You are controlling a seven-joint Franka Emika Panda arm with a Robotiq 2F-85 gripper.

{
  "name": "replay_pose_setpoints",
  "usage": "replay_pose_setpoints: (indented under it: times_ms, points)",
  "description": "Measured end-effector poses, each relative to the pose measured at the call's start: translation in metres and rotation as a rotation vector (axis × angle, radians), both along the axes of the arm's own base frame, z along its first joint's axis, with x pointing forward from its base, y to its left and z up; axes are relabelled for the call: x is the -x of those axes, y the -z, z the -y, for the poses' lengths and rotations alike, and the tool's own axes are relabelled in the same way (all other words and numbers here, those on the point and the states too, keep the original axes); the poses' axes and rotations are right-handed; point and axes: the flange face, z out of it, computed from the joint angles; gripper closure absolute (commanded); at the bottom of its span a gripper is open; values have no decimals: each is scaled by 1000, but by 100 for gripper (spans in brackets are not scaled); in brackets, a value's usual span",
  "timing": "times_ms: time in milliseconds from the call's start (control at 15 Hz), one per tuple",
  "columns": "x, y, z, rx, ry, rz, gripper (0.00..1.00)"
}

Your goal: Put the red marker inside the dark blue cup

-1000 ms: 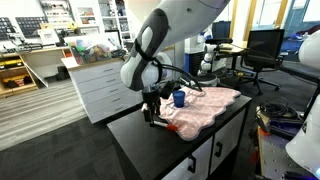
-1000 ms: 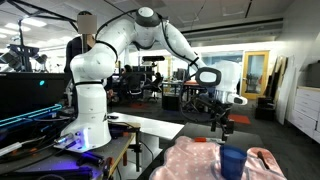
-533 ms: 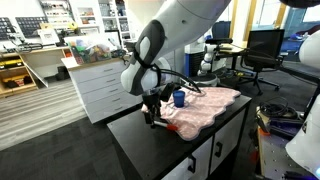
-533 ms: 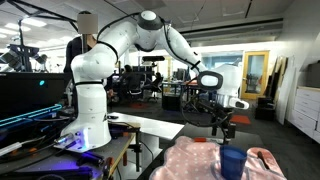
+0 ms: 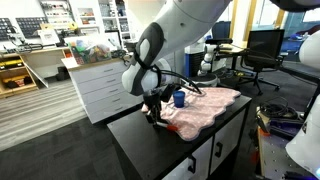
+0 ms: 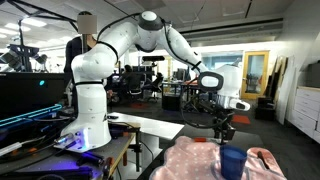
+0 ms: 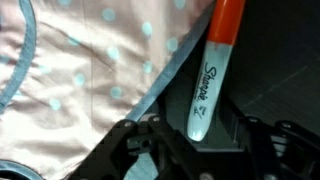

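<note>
Wrist view: the red marker (image 7: 207,85) lies on the dark table (image 7: 275,95) just beside the pink cloth (image 7: 80,70), along its edge. Its red cap points away from the gripper (image 7: 190,135), and its lower end is in view between the fingers. The jaws straddle the barrel; they have not clamped it yet. In both exterior views the marker's red cap shows beside the gripper. The dark blue cup (image 5: 179,98) stands upright on the cloth, apart from the gripper. Bare table runs from the cloth's gripper side to the table's edge.
</note>
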Motion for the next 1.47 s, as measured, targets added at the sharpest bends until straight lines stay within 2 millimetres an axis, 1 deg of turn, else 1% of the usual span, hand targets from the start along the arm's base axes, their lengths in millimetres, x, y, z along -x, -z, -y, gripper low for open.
replay_pose_setpoints:
  times_ms: [200, 267, 333, 467, 733, 933, 1467]
  points:
    - [-1, -3, 4, -2, 14, 8, 93]
    - [-2, -3, 5, -4, 17, 10, 97]
    - [-2, -3, 5, -5, 21, 12, 98]
    - [-2, -4, 5, -7, 29, 13, 95]
    - [-2, -5, 6, -5, 64, 13, 95]
    - [-4, -10, 8, 3, 102, 21, 95]
    - [-17, -50, 8, 41, 165, 94, 95]
